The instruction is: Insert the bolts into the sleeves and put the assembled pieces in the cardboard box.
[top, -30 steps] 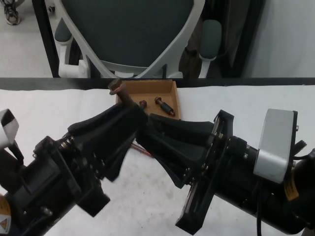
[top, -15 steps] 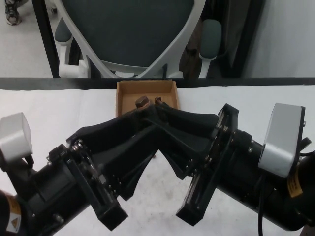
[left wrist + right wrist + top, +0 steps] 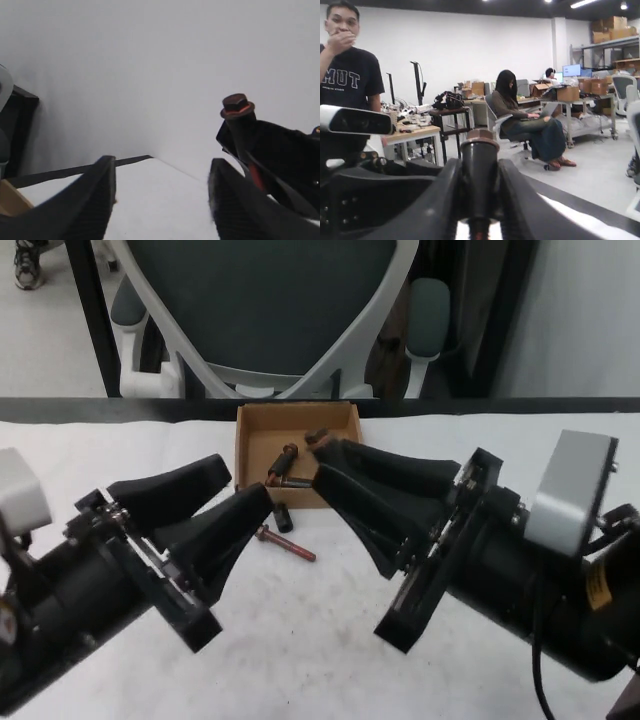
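A white cloth-covered bench top ends at a black edge rail. Beyond it, a grey-cushioned office chair with a white plastic frame stands on a pale smooth floor. The right wrist view shows a plain white wall, bright ceiling strip lights and a cluttered grey work desk.

I have the cardboard box at the far middle of the desk, with three pieces lying in it. Just before its near wall a sleeve rests on the desk, and a loose bolt lies beside it, nearer me. The left gripper sits left of these. The right gripper sits to the right, with the held bolt between its jaws over the box.
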You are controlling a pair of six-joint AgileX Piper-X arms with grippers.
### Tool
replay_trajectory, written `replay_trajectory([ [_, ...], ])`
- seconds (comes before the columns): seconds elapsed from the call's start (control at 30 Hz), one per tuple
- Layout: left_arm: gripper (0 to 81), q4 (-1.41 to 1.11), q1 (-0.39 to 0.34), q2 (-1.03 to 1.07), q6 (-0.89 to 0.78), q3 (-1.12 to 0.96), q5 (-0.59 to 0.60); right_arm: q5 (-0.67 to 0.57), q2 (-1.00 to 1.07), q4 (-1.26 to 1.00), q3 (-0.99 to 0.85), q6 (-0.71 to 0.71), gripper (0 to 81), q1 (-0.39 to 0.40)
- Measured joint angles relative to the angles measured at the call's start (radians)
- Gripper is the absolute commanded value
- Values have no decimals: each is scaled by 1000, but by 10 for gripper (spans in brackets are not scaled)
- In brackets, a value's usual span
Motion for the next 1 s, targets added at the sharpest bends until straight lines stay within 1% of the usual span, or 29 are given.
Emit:
replay_trajectory([
  [0.07,522,90,2,0,46,-25,6,-9,0,35,0,3,2,-23],
  [0.1,522,225,2,2,97,-62,6,-19,0,59,-4,3,2,-36],
  [0.13,522,225,2,2,102,-66,6,-31,0,82,-8,3,2,-48],
  [0.3,522,526,2,2,211,-174,3,-62,0,193,-40,14,2,-104],
  [0.5,522,739,5,2,270,-271,-77,-94,0,365,-110,1,2,-144],
  [0.53,522,806,8,4,287,-302,-96,-96,0,380,-120,-6,2,-150],
  [0.57,522,835,11,7,314,-320,-117,-98,0,391,-132,-9,2,-155],
  [0.7,522,876,16,63,335,-379,-140,-113,0,443,-197,-19,2,-180],
  [0.77,519,885,16,149,335,-398,-157,-112,0,468,-215,-39,2,-187],
  [0.83,509,889,16,211,301,-421,-173,-114,0,495,-235,-55,2,-196],
  [1.0,505,904,16,340,128,-475,-206,-120,20,563,-301,-79,2,-235],
])
